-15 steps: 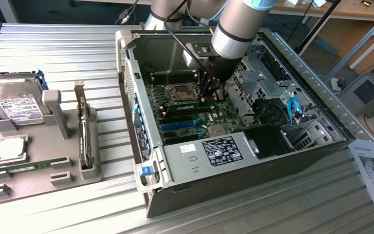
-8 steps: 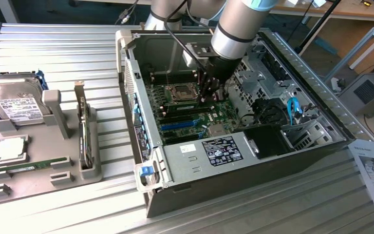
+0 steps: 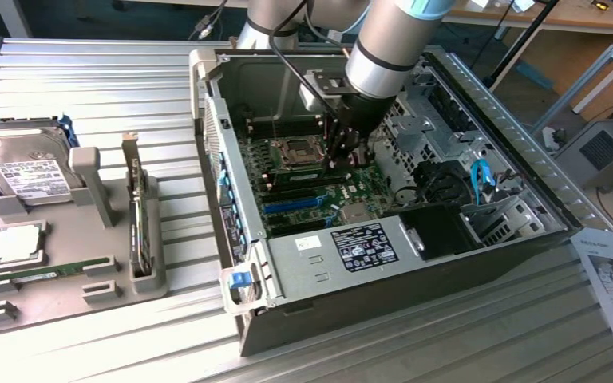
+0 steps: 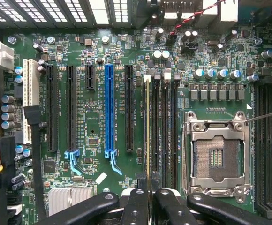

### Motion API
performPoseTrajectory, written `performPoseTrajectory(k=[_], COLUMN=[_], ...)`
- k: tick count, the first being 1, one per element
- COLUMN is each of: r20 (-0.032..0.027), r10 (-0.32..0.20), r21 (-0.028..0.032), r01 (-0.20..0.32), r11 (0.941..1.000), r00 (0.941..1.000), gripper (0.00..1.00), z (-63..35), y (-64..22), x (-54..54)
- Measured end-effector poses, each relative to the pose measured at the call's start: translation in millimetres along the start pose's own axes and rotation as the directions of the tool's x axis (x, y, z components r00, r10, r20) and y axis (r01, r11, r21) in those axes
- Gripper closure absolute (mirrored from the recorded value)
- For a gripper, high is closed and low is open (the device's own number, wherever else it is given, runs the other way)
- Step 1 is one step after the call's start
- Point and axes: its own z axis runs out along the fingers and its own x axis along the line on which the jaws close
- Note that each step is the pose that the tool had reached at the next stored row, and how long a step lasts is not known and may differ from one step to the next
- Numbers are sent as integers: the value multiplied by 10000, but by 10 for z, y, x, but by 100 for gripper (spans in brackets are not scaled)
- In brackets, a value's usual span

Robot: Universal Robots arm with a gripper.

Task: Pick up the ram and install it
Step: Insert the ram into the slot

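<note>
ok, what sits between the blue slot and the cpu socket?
Wrist view: one black slot, then the ram edge-on in the gripper, then black memory slots.

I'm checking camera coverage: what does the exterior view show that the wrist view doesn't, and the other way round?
Exterior view adds the parts tray with a hard drive and the computer case. Wrist view adds an edge-on look at the ram in the shut gripper beside the black memory slots. Both share the motherboard, CPU socket and blue slot.

Ribbed metal tabletop (image 3: 93, 88); wooden desk (image 3: 594, 16) beyond it; bright, even light.
</note>
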Motion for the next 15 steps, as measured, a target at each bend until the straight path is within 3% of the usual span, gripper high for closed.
performPoseTrajectory(k=[15], r20=[1], r10=[0], r21=[0], r01=[0], r11=[10000], r00=[10000], gripper=[88], z=[11], y=[13], x=[-7])
